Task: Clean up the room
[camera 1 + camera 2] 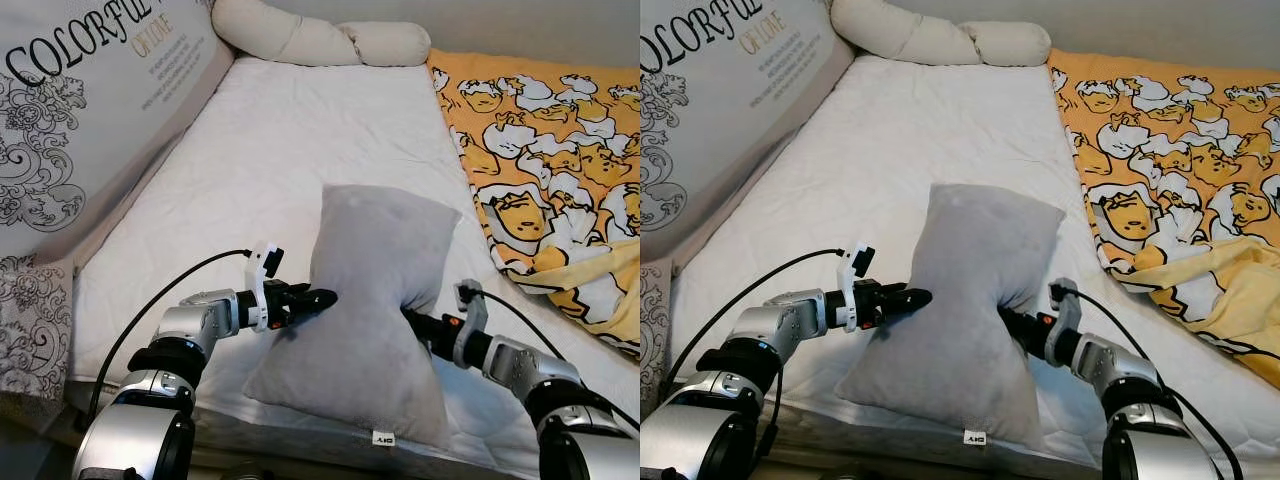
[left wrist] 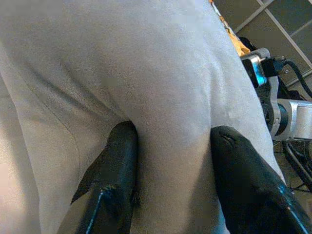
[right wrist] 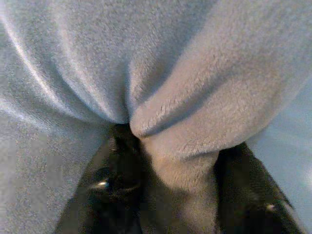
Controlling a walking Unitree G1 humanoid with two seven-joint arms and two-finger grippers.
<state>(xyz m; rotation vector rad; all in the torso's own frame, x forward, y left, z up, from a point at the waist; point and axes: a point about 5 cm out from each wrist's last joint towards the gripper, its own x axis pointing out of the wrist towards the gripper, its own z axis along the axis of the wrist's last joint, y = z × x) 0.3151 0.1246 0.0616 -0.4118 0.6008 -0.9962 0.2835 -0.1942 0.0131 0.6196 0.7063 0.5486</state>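
Two grippers held the grey pillow [image 1: 370,300] at its waist, one from each side, so its middle was squeezed narrow while top and bottom bulged. The left gripper [image 1: 322,298] pinched a fold on its left edge; the right gripper [image 1: 412,320] was clamped on a bunched fold opposite. The pillow stood near the front edge of the bed [image 1: 290,140], its lower end apparently resting on the mattress; a two-sided hold likely kept the soft thing from sagging during tidying.
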